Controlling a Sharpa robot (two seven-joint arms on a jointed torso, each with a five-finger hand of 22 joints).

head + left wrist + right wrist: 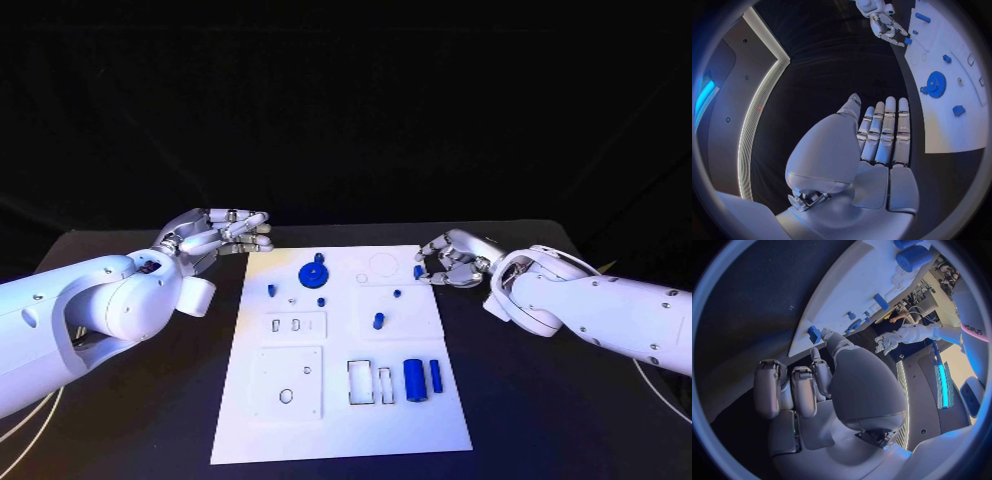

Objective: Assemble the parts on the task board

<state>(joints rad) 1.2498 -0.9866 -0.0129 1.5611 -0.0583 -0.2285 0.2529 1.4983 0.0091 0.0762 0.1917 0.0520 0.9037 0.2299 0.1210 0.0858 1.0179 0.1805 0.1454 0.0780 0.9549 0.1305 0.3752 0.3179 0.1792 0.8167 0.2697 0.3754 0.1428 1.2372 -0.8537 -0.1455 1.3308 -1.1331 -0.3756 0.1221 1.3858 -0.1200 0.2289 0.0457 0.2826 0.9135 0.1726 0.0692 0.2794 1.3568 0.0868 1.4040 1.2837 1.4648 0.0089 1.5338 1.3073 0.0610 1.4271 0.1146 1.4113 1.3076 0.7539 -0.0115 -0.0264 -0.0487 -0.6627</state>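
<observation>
The task board (346, 360), a flat white rectangular plate, lies mid-table with its long axis running away from me. On my head view I see a blue toothed gear (313, 273) near its far end and blue cylinders lying flat nearer me. My left hand (219, 234) hovers beside the far-left corner, fingers nearly straight, holding nothing. My right hand (450, 262) reaches for a small blue part (418, 271) at the board's right edge. Left wrist view: fingers (887, 131) straight, pressed together. Right wrist view: the part (814, 333) sits near the fingertips.
</observation>
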